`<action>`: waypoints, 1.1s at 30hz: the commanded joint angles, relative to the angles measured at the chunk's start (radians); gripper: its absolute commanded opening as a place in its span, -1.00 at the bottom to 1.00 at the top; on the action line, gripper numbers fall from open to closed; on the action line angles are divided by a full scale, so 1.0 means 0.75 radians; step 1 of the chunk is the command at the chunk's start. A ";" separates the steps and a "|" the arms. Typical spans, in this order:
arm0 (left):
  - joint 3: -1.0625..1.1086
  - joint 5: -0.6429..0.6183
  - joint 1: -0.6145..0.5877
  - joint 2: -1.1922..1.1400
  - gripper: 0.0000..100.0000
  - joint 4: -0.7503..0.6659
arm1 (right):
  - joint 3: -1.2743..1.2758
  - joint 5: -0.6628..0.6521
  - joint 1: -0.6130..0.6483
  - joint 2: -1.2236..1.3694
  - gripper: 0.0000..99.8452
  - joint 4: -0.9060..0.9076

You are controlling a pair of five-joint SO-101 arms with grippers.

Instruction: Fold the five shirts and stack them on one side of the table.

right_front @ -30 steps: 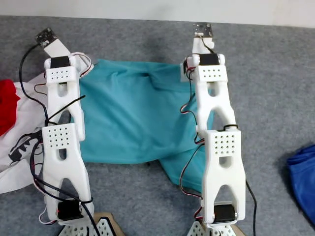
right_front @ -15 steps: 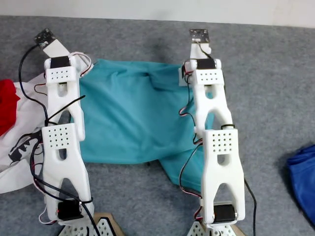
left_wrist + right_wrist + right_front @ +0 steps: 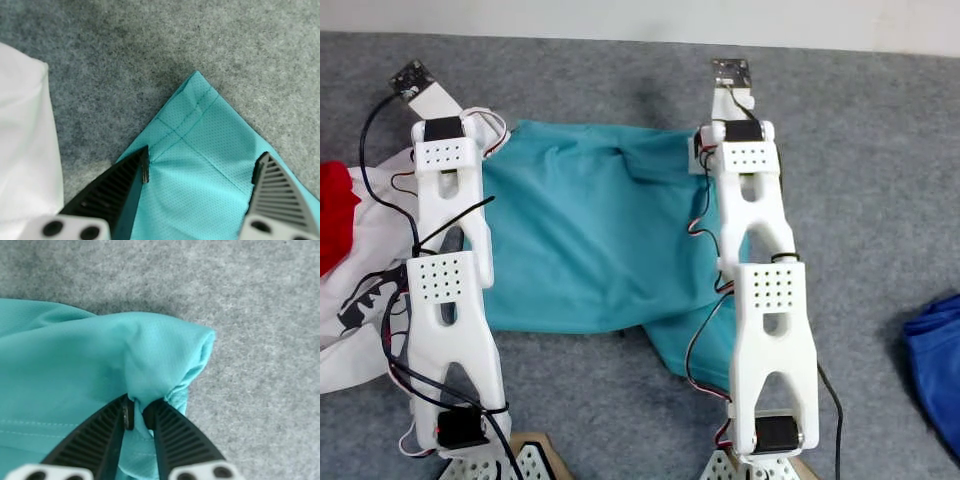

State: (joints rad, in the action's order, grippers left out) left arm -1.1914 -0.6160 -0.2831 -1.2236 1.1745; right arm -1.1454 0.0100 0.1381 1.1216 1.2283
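A teal shirt (image 3: 590, 235) lies spread on the grey table between my two arms. The left arm (image 3: 445, 290) reaches to the shirt's far left corner. There my left gripper (image 3: 204, 165) stands open, one finger on either side of the hemmed corner (image 3: 200, 125). The right arm (image 3: 770, 300) reaches to the far right corner. My right gripper (image 3: 139, 412) is shut on a bunched fold of the teal shirt (image 3: 150, 355), which puffs up just past the fingertips.
A white shirt with black print (image 3: 365, 250) lies under and beside the left arm, with a red shirt (image 3: 332, 210) at the left edge. A blue shirt (image 3: 935, 370) sits at the right edge. Bare grey surface (image 3: 860, 150) lies to the right.
The right arm's wrist shifted slightly at the shirt's far right corner. The left arm has not moved.
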 commanded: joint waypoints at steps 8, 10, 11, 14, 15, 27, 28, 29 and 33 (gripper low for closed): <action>-0.028 -0.010 0.036 -0.003 -0.33 -0.010 | -0.159 0.012 -0.026 -0.040 -0.73 0.152; -0.028 -0.010 0.036 -0.005 -0.33 -0.010 | -0.232 0.012 0.003 -0.048 -0.61 0.242; -0.026 -0.010 0.036 -0.005 -0.33 -0.010 | -0.271 0.012 0.015 -0.052 -0.60 0.292; -0.026 -0.010 0.036 -0.005 -0.33 -0.008 | -0.398 0.012 0.052 -0.046 -0.61 0.404; -0.026 -0.010 0.036 -0.005 -0.33 -0.008 | -0.433 0.012 0.054 -0.046 -0.61 0.425; -0.026 -0.010 0.036 -0.007 -0.33 -0.010 | -0.470 0.012 0.019 0.062 -0.77 0.512; -0.026 -0.010 0.036 -0.007 -0.33 -0.010 | -0.470 0.014 0.009 0.052 -0.77 0.519; -0.026 -0.010 0.036 -0.007 -0.33 -0.010 | -0.470 0.014 0.005 0.042 -0.77 0.535; -0.026 -0.008 0.050 -0.007 -0.33 -0.008 | -0.470 0.010 0.005 0.005 -0.77 0.578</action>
State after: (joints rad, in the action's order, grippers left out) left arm -1.1930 -0.6160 -0.2770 -1.2267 1.1745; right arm -1.4569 0.0100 0.1534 1.1999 1.6441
